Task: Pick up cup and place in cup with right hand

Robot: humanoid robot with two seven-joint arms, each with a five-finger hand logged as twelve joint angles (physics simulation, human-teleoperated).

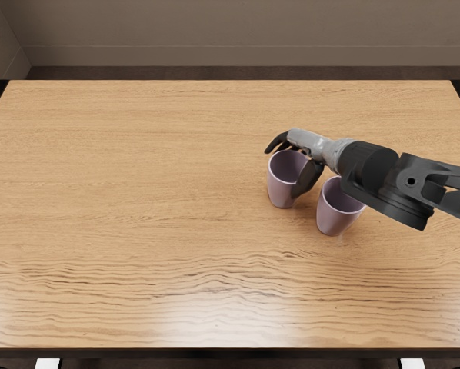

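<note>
My right hand [298, 163] is at the left one of two light purple cups, its fingers relaxed and loosely curved past the far rim and its dark thumb in front of the cup's right side. Whether they touch it, I cannot tell. That left cup [280, 187] appears upright on the table. Close by on its right and nearer the front edge, the other purple cup [334, 220] stands with its mouth up, its upper right partly covered by my wrist. The two cups are apart.
The wooden table [138, 207] fills most of the view. My right forearm [395, 184] comes in from the right edge, passing over the right cup's far side. A wall rises behind the table's back edge.
</note>
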